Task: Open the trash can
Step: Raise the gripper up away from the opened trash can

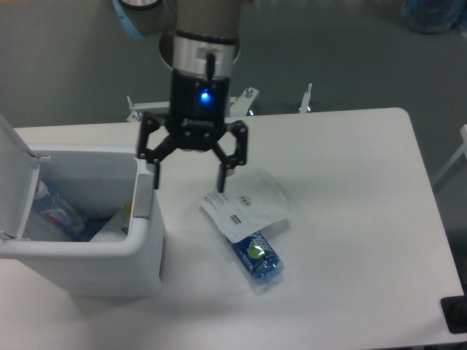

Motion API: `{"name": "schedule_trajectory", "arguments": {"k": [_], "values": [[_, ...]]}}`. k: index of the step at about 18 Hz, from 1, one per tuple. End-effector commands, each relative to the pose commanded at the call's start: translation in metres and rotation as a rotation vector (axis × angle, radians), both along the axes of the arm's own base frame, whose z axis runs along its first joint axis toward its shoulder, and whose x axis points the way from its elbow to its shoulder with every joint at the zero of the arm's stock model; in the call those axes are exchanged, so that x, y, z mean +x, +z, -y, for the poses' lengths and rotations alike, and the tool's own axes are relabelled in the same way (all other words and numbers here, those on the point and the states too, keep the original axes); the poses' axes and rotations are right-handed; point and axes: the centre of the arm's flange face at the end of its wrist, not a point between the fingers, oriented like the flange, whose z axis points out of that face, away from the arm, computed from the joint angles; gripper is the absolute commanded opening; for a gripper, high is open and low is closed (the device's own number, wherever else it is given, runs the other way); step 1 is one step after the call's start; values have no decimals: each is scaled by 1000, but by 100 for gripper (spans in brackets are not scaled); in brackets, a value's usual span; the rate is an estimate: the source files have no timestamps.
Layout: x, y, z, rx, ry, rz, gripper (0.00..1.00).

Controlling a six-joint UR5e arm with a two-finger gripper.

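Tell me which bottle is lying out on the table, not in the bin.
The blue-labelled bottle under the white paper; the other sits inside the open trash can.

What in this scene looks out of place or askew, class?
A blue bottle lies on its side on the table, outside the trash can, with a sheet of printed paper draped over its upper end. The can's lid stands open and rubbish shows inside. The open pincer hangs above the can's right rim.
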Motion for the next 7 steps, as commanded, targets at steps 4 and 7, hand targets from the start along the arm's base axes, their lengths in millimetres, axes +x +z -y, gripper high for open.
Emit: {"name": "schedule_trajectory", "arguments": {"k": [4,7], "values": [[-35,-23,31,-200,-5,-159,100],[-39,-41,41,-271,-66,-192,100]]}}
